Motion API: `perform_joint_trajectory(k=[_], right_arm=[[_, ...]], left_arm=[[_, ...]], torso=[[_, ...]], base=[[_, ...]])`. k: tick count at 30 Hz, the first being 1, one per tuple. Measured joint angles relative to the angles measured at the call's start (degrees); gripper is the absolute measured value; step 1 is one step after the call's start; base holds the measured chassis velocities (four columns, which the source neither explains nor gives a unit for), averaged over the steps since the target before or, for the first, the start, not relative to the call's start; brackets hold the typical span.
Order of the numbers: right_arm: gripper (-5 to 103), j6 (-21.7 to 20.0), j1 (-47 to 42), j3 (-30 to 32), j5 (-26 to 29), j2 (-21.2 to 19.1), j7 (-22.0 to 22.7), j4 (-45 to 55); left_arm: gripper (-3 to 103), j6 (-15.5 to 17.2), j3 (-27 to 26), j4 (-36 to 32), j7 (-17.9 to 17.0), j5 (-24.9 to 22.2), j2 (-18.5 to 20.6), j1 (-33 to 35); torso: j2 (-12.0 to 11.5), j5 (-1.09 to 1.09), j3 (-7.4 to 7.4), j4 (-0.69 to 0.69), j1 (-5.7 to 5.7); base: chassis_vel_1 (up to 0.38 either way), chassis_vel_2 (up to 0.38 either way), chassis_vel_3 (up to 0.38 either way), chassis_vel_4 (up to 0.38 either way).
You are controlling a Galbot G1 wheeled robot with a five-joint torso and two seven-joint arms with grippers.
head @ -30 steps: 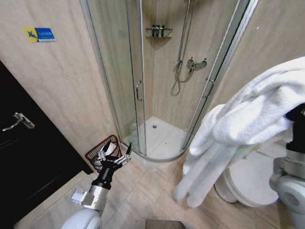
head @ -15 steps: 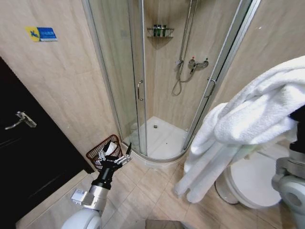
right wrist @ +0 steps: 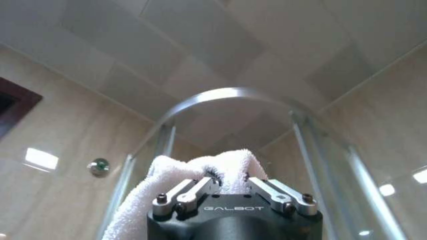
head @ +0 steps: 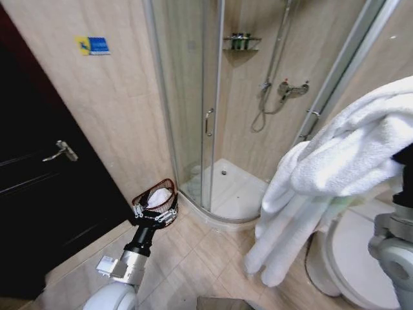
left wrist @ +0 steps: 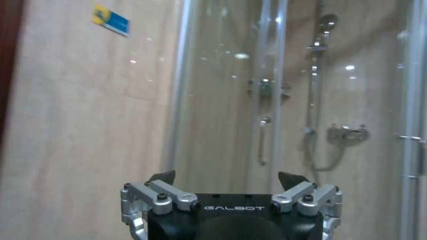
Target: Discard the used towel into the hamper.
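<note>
The glass shower cabin is the biggest thing ahead of us, standing beyond both our arms, with a dark door off to the left of our left arm and a toilet low on the right, below our right arm.

Next in bulk is the white towel. It hangs in thick folds from our right gripper, draping down on the inner side of that arm towards the tiled floor. In the right wrist view the two fingers are pressed in close on a bunched ridge of the towel, which rises between them and spills over one side of the gripper body. So our right gripper is pinching the towel and carrying it raised high on the right.

The hamper sits on the floor against the wall, between the door and the shower cabin, just beyond the tips of our left gripper. Something pale already lies inside it.

Our left gripper is held low and forward, pointing at the hamper. In the left wrist view its fingers stand spread well apart with nothing between them, touching nothing that we can see.
</note>
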Motion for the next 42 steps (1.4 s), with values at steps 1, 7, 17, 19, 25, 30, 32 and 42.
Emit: perform_joint_trajectory(k=[1,7,17,19,25,30,32,42], right_arm=[[10,0.0,0.0,0.0,0.0,0.0,0.0,0.0],[10,0.0,0.06,-0.16,-0.04,-0.01,-0.12,0.0],[10,-0.08,0.05,-0.16,-0.1,0.1,-0.19,0.0],[10,-0.1,0.05,-0.16,-0.12,0.11,-0.21,0.0],[10,-0.1,-0.01,-0.26,-0.22,0.19,-0.39,0.0],[10,-0.17,-0.04,-0.37,-0.31,0.14,-0.61,0.0],[10,-0.18,-0.1,-0.49,-0.46,0.2,-0.69,0.0],[10,-0.22,-0.03,-1.05,-1.0,0.4,-1.26,0.0]], left_arm=[[100,0.0,0.0,0.0,0.0,0.0,0.0,0.0],[100,0.0,0.0,0.0,0.0,0.0,0.01,0.0],[100,0.0,0.0,0.0,0.0,0.0,0.0,0.0],[100,0.0,0.0,0.0,0.0,0.0,0.0,0.0],[100,0.0,0.0,0.0,0.0,0.0,0.0,0.0],[100,0.0,0.0,0.0,0.0,0.0,0.0,0.0],[100,0.0,0.0,0.0,0.0,0.0,0.0,0.0],[100,0.0,0.0,0.0,0.0,0.0,0.0,0.0]], torso=[[0.0,0.0,0.0,0.0,0.0],[-0.05,-0.01,-0.02,-0.02,-0.01],[-0.1,0.0,-0.05,-0.01,-0.04],[-0.11,0.01,-0.05,-0.01,-0.04],[-0.12,-0.02,-0.07,0.0,-0.06],[-0.15,0.0,-0.07,0.0,-0.05],[-0.12,0.0,-0.05,-0.01,-0.04],[0.55,-0.01,0.31,-0.01,0.26]], base=[[0.114,0.114,0.119,0.127],[0.134,0.13,0.112,0.122],[0.123,0.12,0.131,0.127],[0.136,0.12,0.122,0.13],[0.134,0.138,0.107,0.126],[0.116,0.127,0.128,0.128],[0.121,0.123,0.127,0.133],[0.074,0.064,0.064,0.079]])
